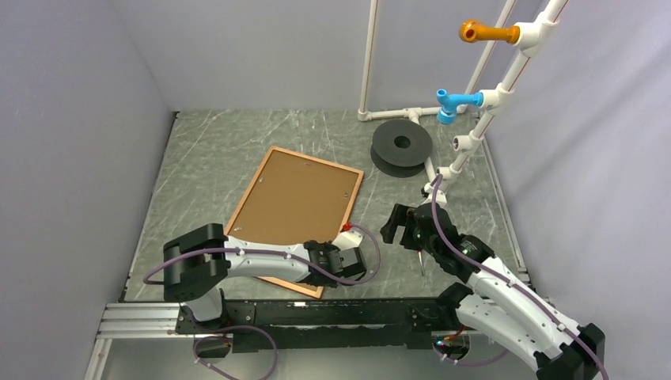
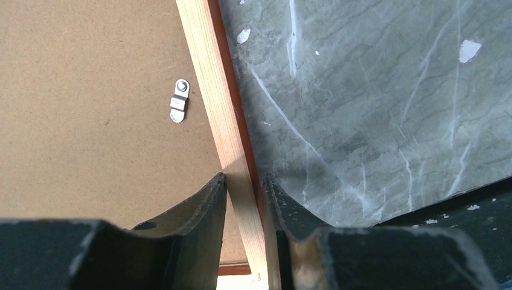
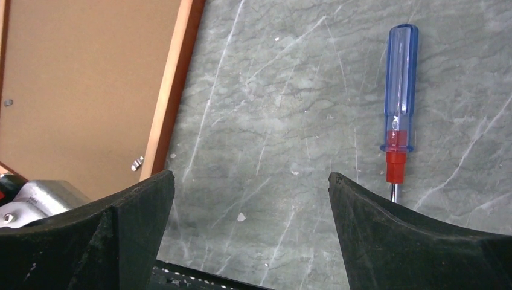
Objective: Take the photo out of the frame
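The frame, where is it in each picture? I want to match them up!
Top external: the frame lies flat in the middle of the table, back side up.
Left wrist: one frame rail runs down the middle, between the fingers of the left pincer.
Right wrist: one frame rail slants down the left side.
Shared landmark: the brown backing panel inside it.

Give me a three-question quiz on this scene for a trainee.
1. True or false: the right hand holds the screwdriver.
2. What lies between the fingers of the left hand?
3. What faces up inside the frame? A glass, B brown backing, C mirror.
Key: 1 false, it is open and empty; 2 the frame's rail; 3 B.
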Action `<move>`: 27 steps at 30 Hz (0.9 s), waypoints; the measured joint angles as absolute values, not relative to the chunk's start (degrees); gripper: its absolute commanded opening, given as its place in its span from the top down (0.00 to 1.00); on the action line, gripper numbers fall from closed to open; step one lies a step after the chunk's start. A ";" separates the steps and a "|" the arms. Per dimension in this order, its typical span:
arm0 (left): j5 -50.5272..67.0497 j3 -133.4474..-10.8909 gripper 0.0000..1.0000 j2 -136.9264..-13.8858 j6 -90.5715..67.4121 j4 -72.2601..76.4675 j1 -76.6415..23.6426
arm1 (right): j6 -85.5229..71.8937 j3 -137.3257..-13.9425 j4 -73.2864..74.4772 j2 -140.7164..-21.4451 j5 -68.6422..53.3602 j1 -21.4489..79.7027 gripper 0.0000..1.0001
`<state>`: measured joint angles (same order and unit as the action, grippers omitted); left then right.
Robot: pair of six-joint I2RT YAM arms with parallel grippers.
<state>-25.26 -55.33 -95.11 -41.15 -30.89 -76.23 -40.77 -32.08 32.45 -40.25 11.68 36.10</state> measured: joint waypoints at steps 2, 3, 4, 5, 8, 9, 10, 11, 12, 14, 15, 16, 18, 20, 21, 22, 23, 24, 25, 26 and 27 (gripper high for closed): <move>-25.82 -55.70 0.77 -95.61 -41.08 -31.31 -76.34 | -40.97 -31.86 32.42 -41.12 11.64 36.10 0.00; -26.11 -55.88 0.82 -95.88 -41.01 -31.51 -76.42 | -41.10 -31.68 32.45 -41.47 11.62 36.10 0.00; -26.37 -56.07 0.88 -96.07 -41.01 -31.68 -76.49 | -41.25 -31.44 32.45 -41.80 11.62 36.10 0.00; -26.39 -56.29 0.97 -96.25 -41.08 -31.77 -76.60 | -41.47 -31.29 32.49 -42.09 11.62 36.10 0.00; -26.65 -56.29 1.00 -96.07 -42.13 -31.57 -76.69 | -41.98 -30.87 32.45 -42.78 11.49 36.10 0.00; -26.68 -56.27 1.00 -95.98 -42.33 -31.59 -76.69 | -42.24 -30.74 32.42 -43.03 11.38 36.10 0.00; -26.61 -56.25 1.00 -95.77 -42.33 -31.59 -76.66 | -42.52 -30.63 32.36 -43.35 11.07 36.10 0.00; -26.37 -56.14 1.00 -95.50 -42.26 -31.53 -76.47 | -42.85 -30.52 32.12 -43.79 10.44 36.07 0.00; -26.11 -56.01 1.00 -95.20 -42.15 -31.40 -76.27 | -43.20 -30.41 31.68 -44.27 9.61 35.99 0.00; -24.88 -55.59 1.00 -93.80 -41.60 -31.05 -76.05 | -44.29 -30.35 29.89 -46.00 6.94 35.57 0.00; -24.32 -55.51 1.00 -92.75 -41.36 -31.18 -76.05 | -44.99 -30.35 28.88 -46.96 5.56 35.31 0.00; -23.81 -55.51 1.00 -91.59 -41.21 -31.31 -76.07 | -46.06 -30.35 27.18 -48.49 3.68 34.85 0.00; -23.00 -55.51 1.00 -88.86 -41.15 -31.16 -76.05 | -47.88 -30.35 24.16 -51.46 0.47 34.09 0.00; -22.26 -55.51 1.00 -86.11 -41.15 -31.18 -76.03 | -49.50 -30.41 20.95 -54.68 -2.63 33.58 0.00; -22.00 -55.53 1.00 -85.21 -41.15 -31.20 -76.03 | -50.17 -30.52 19.55 -56.23 -4.03 33.43 0.00; -21.69 -55.53 1.00 -84.42 -41.15 -31.27 -76.03 | -50.74 -30.63 18.20 -57.60 -5.32 33.34 0.01; -21.41 -55.53 1.00 -83.88 -41.15 -31.38 -76.01 | -51.35 -30.74 16.49 -59.16 -6.72 33.34 0.02; -21.19 -55.53 1.00 -83.50 -41.15 -31.51 -75.96 | -52.01 -30.81 14.50 -60.82 -8.19 33.34 0.04; -20.86 -55.53 1.00 -83.09 -41.15 -31.75 -75.92 | -52.71 -30.81 12.36 -62.50 -9.65 33.34 0.05; -20.78 -55.53 1.00 -82.83 -41.12 -31.92 -75.90 | -53.36 -30.81 10.35 -64.14 -11.00 33.39 0.07; -20.67 -55.53 1.00 -82.52 -41.12 -32.10 -75.88 | -53.98 -30.81 8.62 -65.60 -12.10 33.47 0.09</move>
<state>-20.67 -55.53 -82.52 -41.12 -32.10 -75.88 -53.98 -30.81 8.62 -65.60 -12.10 33.47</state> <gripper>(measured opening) 0.062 0.956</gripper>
